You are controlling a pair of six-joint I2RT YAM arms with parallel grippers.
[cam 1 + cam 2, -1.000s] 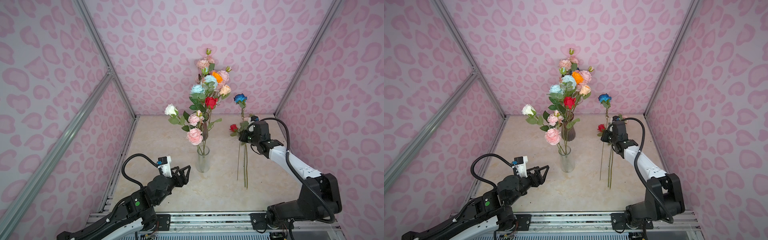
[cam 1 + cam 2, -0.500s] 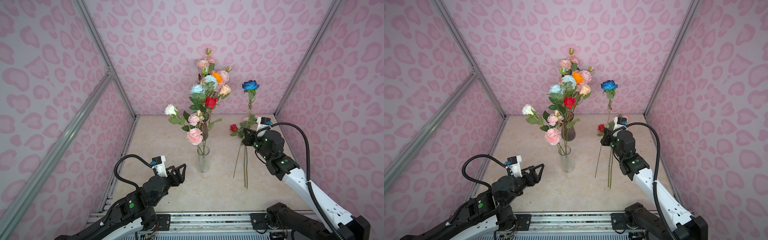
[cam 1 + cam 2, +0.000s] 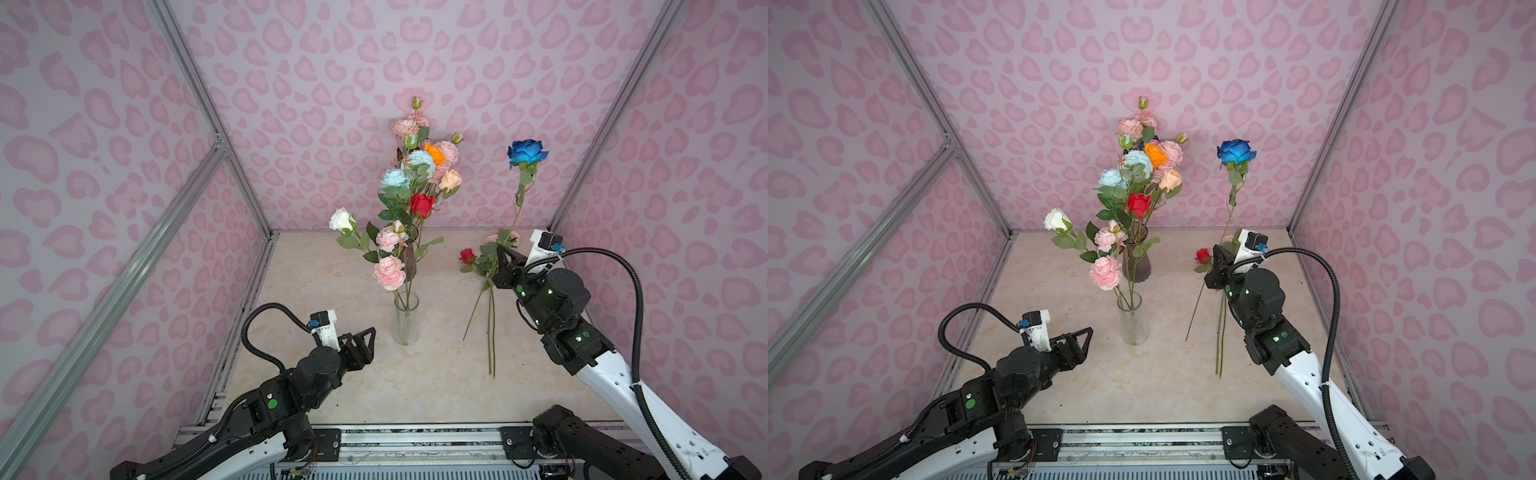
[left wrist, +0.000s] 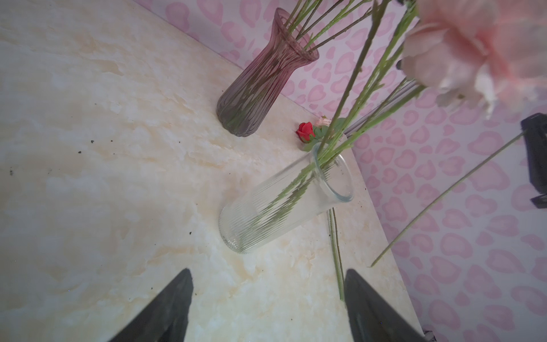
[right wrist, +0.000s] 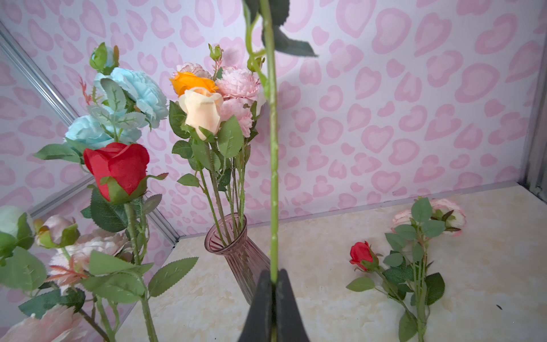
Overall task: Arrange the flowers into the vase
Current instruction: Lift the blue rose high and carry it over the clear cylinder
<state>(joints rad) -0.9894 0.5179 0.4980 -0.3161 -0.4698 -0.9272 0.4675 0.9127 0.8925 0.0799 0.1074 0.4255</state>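
My right gripper (image 3: 503, 254) (image 3: 1218, 254) is shut on the green stem (image 5: 273, 177) of a dark blue rose (image 3: 527, 151) and holds it upright, right of both vases; the stem's cut end hangs just above the table. The clear ribbed vase (image 3: 406, 320) (image 4: 284, 207) stands mid-table with white and pink flowers (image 3: 388, 272) in it. Behind it a purple vase (image 3: 1136, 262) (image 5: 236, 248) holds orange, peach and pink blooms. My left gripper (image 3: 365, 337) (image 4: 268, 272) hovers open and empty, left of the clear vase.
A small red rose (image 3: 467, 255) (image 5: 361, 254) and a pink-white flower (image 5: 435, 217) lie on the marble table at the right, their stems (image 3: 490, 332) pointing toward the front. Pink patterned walls with metal posts close in three sides.
The right arm has raised the blue rose higher and drawn it to the right and toward the front. The left gripper has barely shifted and stays open.
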